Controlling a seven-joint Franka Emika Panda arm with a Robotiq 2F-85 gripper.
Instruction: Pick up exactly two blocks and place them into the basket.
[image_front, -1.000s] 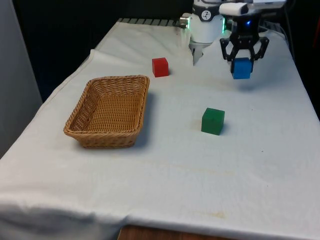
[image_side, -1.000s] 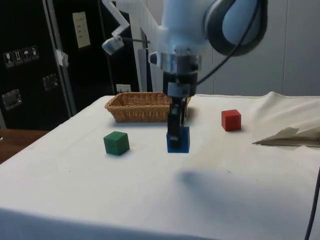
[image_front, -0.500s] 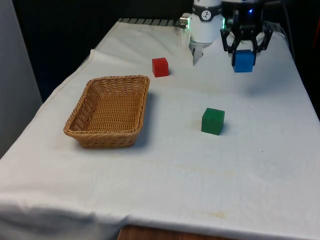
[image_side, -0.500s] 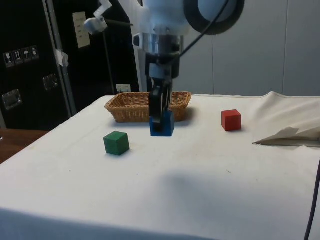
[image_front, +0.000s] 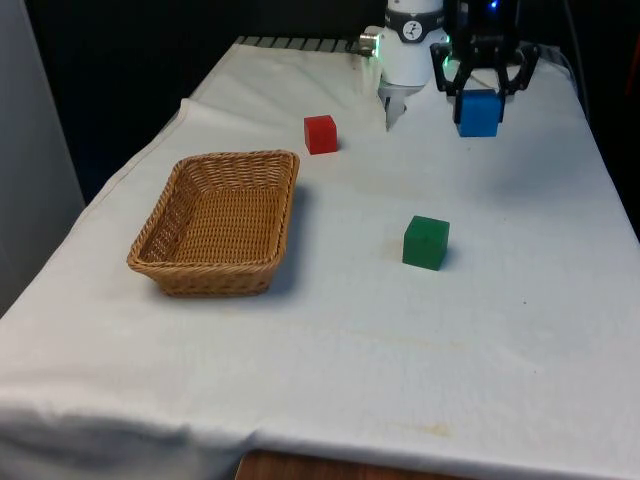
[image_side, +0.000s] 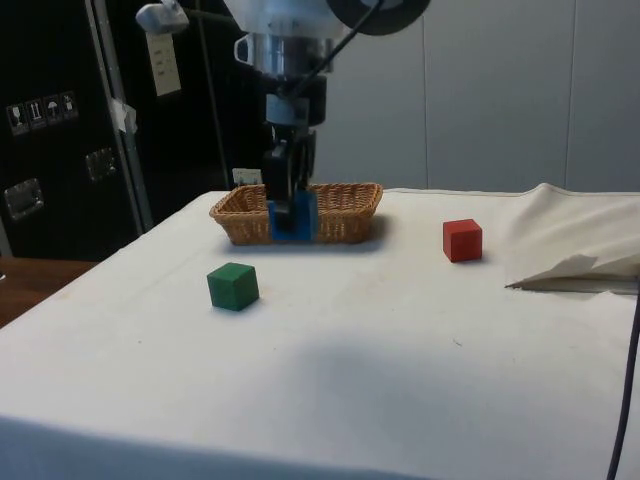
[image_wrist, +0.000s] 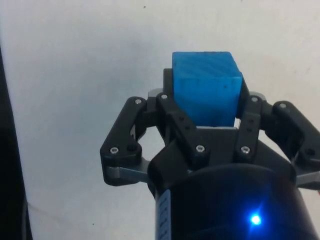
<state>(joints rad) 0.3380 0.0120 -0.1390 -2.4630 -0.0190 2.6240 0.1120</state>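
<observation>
In the front view, the gripper (image_front: 479, 95) hangs above the white cloth (image_front: 400, 330) at the far end of the table, its two fingers pinching a blue block (image_front: 478, 113) that is up off the cloth. From the green block (image_front: 426, 242), the blue block sits at about 1 o'clock, the red block (image_front: 320, 134) at about 10 o'clock, and the basket (image_front: 220, 222) at 9 o'clock.

In the side view, the gripper (image_side: 291, 205) holds the blue block (image_side: 292, 220) in front of the basket (image_side: 345, 210); it looks lifted, though how high is hard to tell here. The green block (image_side: 233, 286) lies at about 7 o'clock from it, and the red block (image_side: 462, 240) at 3 o'clock.

In the wrist view, the black fingers (image_wrist: 172, 107) squeeze the blue block (image_wrist: 206, 87) on both sides, with cloth (image_wrist: 75, 75) below.
</observation>
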